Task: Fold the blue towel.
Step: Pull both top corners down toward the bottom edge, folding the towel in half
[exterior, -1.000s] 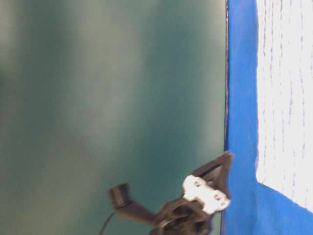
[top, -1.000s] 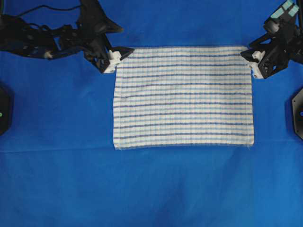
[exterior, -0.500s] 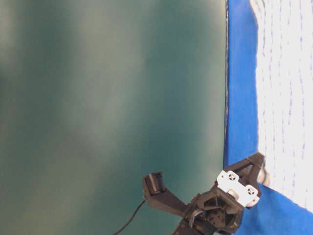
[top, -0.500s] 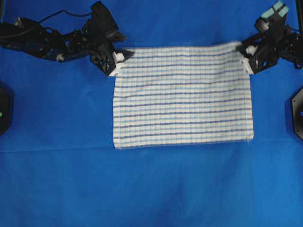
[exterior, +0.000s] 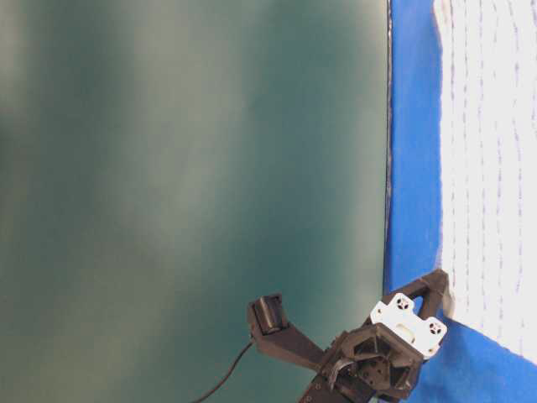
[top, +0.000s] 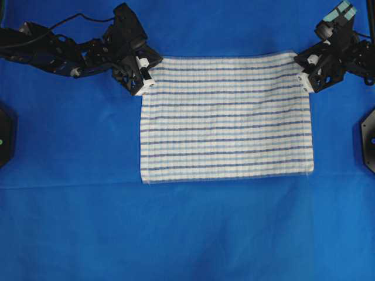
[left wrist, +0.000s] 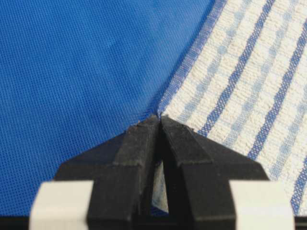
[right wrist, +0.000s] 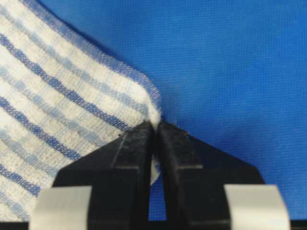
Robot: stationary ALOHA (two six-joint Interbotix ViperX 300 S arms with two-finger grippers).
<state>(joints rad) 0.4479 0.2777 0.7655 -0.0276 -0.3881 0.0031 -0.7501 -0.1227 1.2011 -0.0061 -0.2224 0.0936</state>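
White-and-blue striped cloth, the blue towel (top: pixel 226 117), lies flat on the plain blue sheet (top: pixel 187 234) with its long axis running across from one arm to the other. The left gripper (top: pixel 144 77) is clamped on the towel's far left corner and the right gripper (top: pixel 305 73) is pinched together on its far right corner. From both grippers the towel's free body stretches toward its near edge, so the fold probably means carrying those corners that way.

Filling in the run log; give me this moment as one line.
left tool: shut on white blue-striped woven towel corner | right tool: shut on other far corner | towel: flat, unfolded
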